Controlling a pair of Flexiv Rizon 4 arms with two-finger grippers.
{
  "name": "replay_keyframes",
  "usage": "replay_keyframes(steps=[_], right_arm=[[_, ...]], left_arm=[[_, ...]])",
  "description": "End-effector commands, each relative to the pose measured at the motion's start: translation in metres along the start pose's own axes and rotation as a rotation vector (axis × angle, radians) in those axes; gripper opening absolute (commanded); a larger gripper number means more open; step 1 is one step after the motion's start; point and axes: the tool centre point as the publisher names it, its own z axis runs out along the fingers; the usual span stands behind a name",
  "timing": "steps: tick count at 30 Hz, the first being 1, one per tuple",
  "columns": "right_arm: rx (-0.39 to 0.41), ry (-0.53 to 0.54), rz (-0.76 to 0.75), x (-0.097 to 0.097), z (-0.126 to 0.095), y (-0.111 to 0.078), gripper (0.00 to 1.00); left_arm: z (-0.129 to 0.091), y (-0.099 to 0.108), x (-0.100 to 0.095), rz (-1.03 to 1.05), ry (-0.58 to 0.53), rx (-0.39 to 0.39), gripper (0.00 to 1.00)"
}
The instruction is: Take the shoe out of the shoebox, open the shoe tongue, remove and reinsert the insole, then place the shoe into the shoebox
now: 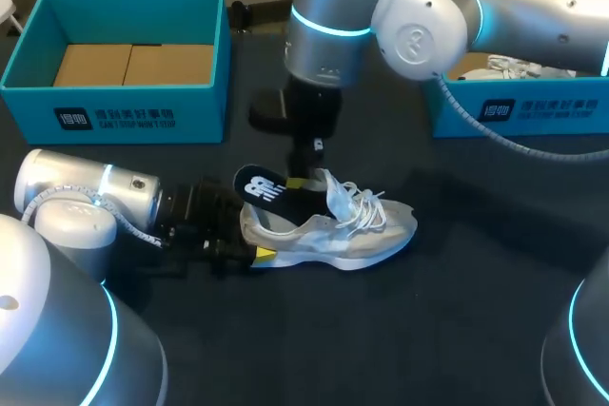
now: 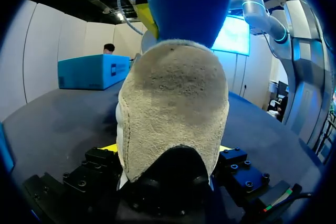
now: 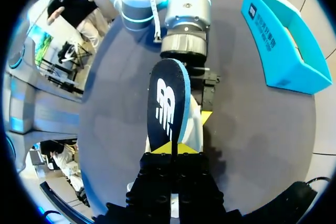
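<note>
A grey-and-white shoe (image 1: 357, 230) stands on its sole on the dark table, toe to the right. My left gripper (image 1: 255, 235) stands wide around its heel, a finger touching each side; the suede heel (image 2: 173, 108) fills the left wrist view between the yellow tips. Above the shoe's opening my right gripper (image 1: 298, 183) is shut on one edge of the black insole (image 1: 262, 187), which sticks out of the shoe towards the left arm. From the right wrist, the insole (image 3: 165, 103) with its white logo runs ahead of the closed yellow tips (image 3: 172, 149). Its blue underside (image 2: 186, 3) rises above the heel.
An open teal shoebox (image 1: 114, 106) with cardboard inside stands at the back left. A second teal box (image 1: 519, 111) with white contents stands at the back right, under my right arm. The table in front of the shoe is bare.
</note>
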Motion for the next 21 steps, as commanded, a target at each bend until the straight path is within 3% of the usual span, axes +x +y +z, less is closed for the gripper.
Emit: replay_keyframes(steps=[1, 7, 14, 16, 17, 21], right_arm=[[-0.010, 0.019, 0.003, -0.0057, 0.0036, 0.0054, 0.00], [-0.026, 0.045, 0.038, -0.0113, 0.0065, 0.0080, 0.00], [-0.105, 0.080, 0.079, -0.0133, 0.0060, 0.0081, 0.00], [-0.126, 0.106, 0.087, -0.0129, 0.0057, 0.0090, 0.25], [-0.146, 0.118, 0.089, -0.0124, 0.0057, 0.0099, 0.44], [-0.187, 0.146, 0.117, -0.0116, 0.0047, 0.0102, 0.60]], left_arm=[[0.0011, 0.0010, -0.0002, 0.000, -0.001, -0.002, 0.00], [0.0011, 0.0010, -0.0002, 0.000, -0.001, -0.002, 0.00], [0.0011, 0.0010, -0.0002, 0.000, -0.001, -0.002, 0.00], [0.0011, 0.0010, -0.0002, 0.000, -0.001, -0.002, 0.00], [0.0011, 0.0010, -0.0002, 0.000, -0.001, -0.002, 0.00], [0.0011, 0.0010, -0.0002, 0.000, -0.001, -0.002, 0.00]])
